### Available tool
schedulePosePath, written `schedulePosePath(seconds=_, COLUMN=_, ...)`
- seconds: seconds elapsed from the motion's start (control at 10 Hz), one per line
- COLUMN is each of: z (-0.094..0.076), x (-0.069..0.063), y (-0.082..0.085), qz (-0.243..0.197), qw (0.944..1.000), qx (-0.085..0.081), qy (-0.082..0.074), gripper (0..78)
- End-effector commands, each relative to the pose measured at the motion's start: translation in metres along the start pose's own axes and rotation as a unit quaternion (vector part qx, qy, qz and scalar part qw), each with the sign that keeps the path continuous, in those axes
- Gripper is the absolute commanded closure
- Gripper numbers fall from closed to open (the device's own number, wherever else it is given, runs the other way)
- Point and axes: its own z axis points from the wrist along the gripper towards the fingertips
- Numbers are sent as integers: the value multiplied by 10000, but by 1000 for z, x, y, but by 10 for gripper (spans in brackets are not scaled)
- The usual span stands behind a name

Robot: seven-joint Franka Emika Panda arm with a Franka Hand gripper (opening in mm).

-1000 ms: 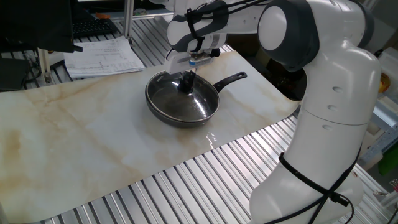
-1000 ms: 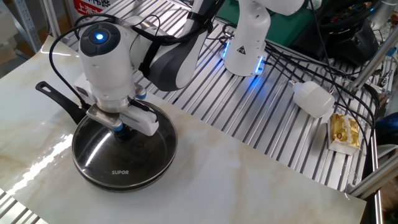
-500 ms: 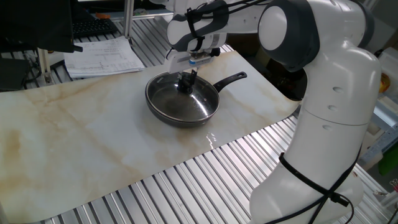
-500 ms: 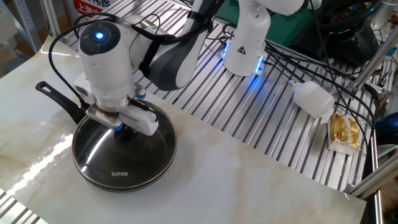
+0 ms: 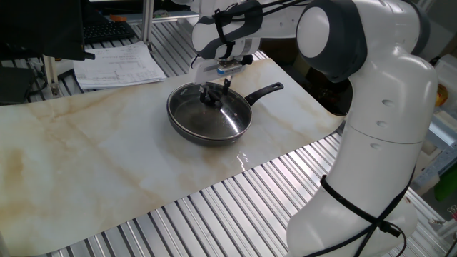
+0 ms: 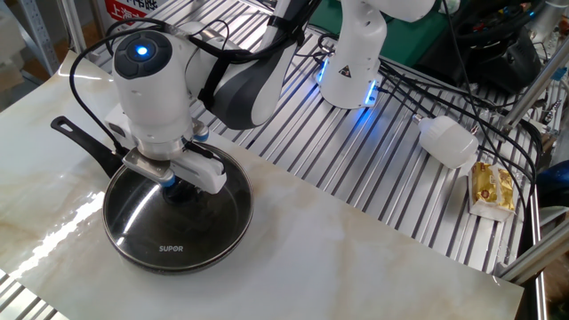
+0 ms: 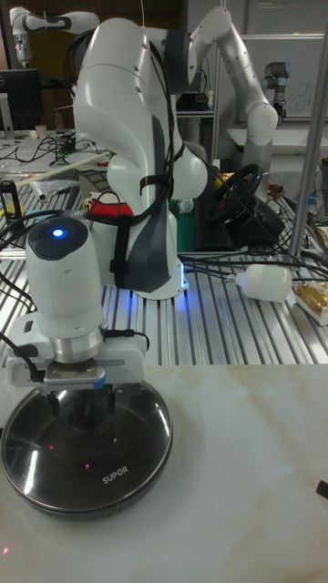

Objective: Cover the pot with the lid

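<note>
Glass with a metal rim, the lid (image 6: 178,224) lies flat on the pot (image 5: 208,118), its edge matching the pan's all round, so the cover looks seated already. Its black centre knob (image 5: 212,97) stands directly beneath the tool (image 5: 216,89), and that is the relation the next move turns on: knob straight below, fingers one to each side of it. In one fixed view the fingers appear spread, with a gap showing on both sides of the knob, so I judge the tool released rather than clenched; in the other fixed view and the tall fixed view the tool's body hides the tips, and the spread cannot be confirmed there. A straight lift should clear the knob without dragging the lid. Light streaks across the glass, and a printed brand word sits near its front edge. The pot's long black handle (image 5: 265,91) points away from the pan off to the side, its long axis lying clear of the tool. Pot and lid rest on the pale marbled bench (image 5: 107,171), near its far edge.
</note>
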Motion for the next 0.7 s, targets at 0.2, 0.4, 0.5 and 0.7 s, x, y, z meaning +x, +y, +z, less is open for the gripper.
schedulePosePath(seconds=0.2, z=-18, x=-12, y=6, qz=98, qw=9993, qx=142, qy=-344, gripper=2)
schedulePosePath(seconds=0.4, z=-21, x=-13, y=10, qz=138, qw=9992, qx=109, qy=-349, gripper=2)
schedulePosePath(seconds=0.5, z=-22, x=-13, y=10, qz=135, qw=9992, qx=112, qy=-349, gripper=2)
schedulePosePath(seconds=0.7, z=-25, x=-11, y=9, qz=111, qw=9993, qx=116, qy=-347, gripper=2)
